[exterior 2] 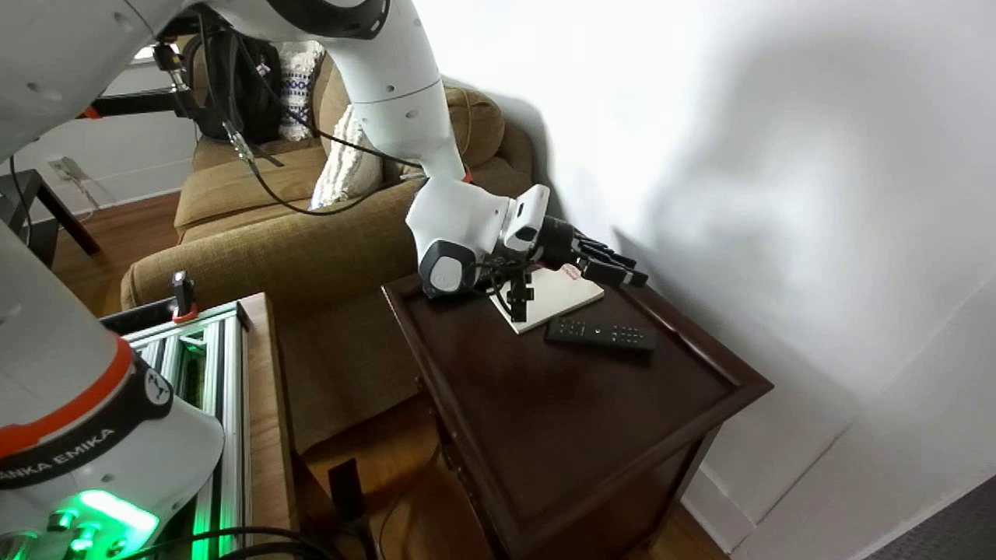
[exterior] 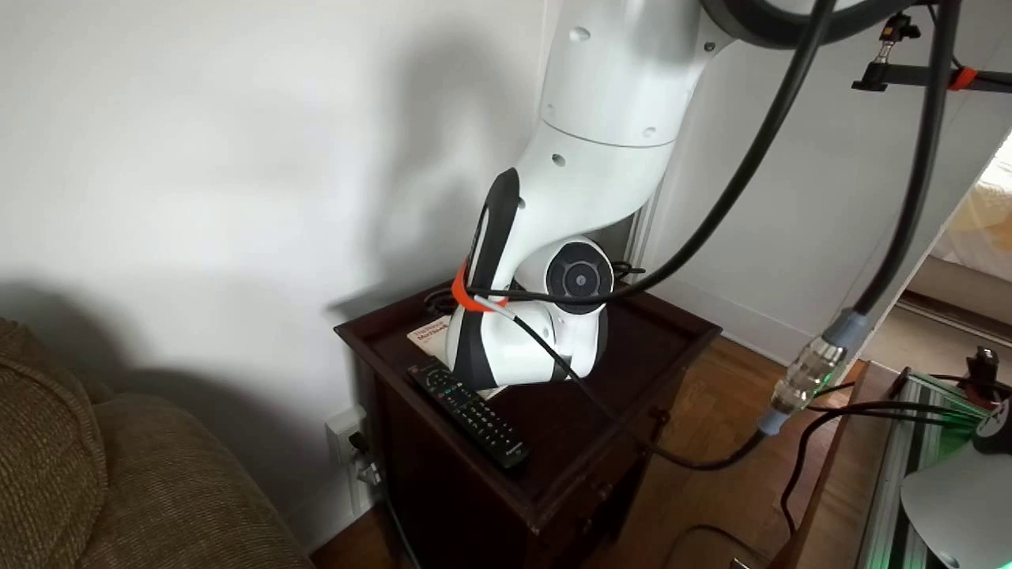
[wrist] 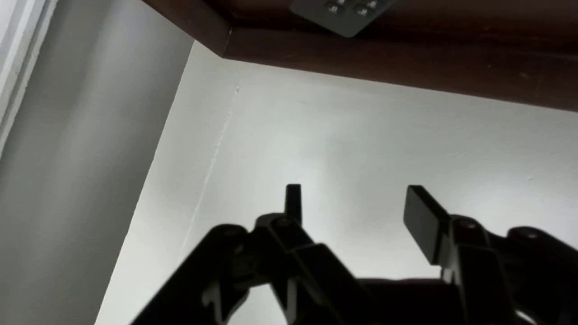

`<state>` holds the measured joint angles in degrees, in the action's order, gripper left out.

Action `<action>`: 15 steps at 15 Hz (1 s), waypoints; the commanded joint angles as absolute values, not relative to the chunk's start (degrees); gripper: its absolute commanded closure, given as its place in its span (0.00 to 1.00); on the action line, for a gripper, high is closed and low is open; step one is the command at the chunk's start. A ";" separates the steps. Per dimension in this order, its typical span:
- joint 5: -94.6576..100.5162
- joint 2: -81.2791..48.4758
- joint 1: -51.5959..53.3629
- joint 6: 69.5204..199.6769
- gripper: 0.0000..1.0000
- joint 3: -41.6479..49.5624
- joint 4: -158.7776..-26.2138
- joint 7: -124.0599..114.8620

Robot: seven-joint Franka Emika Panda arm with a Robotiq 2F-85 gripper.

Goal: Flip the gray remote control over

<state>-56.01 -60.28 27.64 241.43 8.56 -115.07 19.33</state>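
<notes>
- Gray remote control [exterior 2: 601,334]: in an exterior view, flat on the dark wood table [exterior 2: 529,404], buttons facing up. One end at the edge of the white paper [exterior 2: 556,303]; touching or just beside it, cannot tell which.
- Claw [wrist: 356,212], wrist view: jaws stand wide apart, white wall [wrist: 343,135] showing through the gap.
- Wrist view catches just one corner of the gray remote control, a few round buttons on it, near the table's raised rim [wrist: 384,63]. Corner at the top border, claw at the bottom; the two well apart, corner roughly in line with the gap.
- Claw appears side-on in the exterior view that holds the gray remote control: points toward the wall, above the tabletop. Gray remote control lower than the claw and clear of it.
- Black remote [exterior: 468,412]: in an exterior view, longer, rows of pale buttons plus a few coloured ones, lying along the table edge nearest the couch [exterior: 158,474]. White arm [exterior: 609,174] blocks claw and gray remote control here.
- Red print on the paper: readable in part in one exterior view, just a blur in the other.
- Pillows [exterior 2: 346,167] and black bag [exterior 2: 261,93] on the couch: in an exterior view.
</notes>
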 commanded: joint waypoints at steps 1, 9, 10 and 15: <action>-56.01 -53.76 23.19 238.31 0.07 4.67 -119.90 23.31; -61.34 -42.34 20.44 219.71 0.00 3.98 -125.31 29.39; -63.63 -40.94 20.64 216.78 0.00 4.40 -125.84 31.09; -73.54 -35.69 21.01 203.24 0.00 6.94 -127.38 39.52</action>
<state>-67.76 -40.05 21.02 210.64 5.78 -124.76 33.78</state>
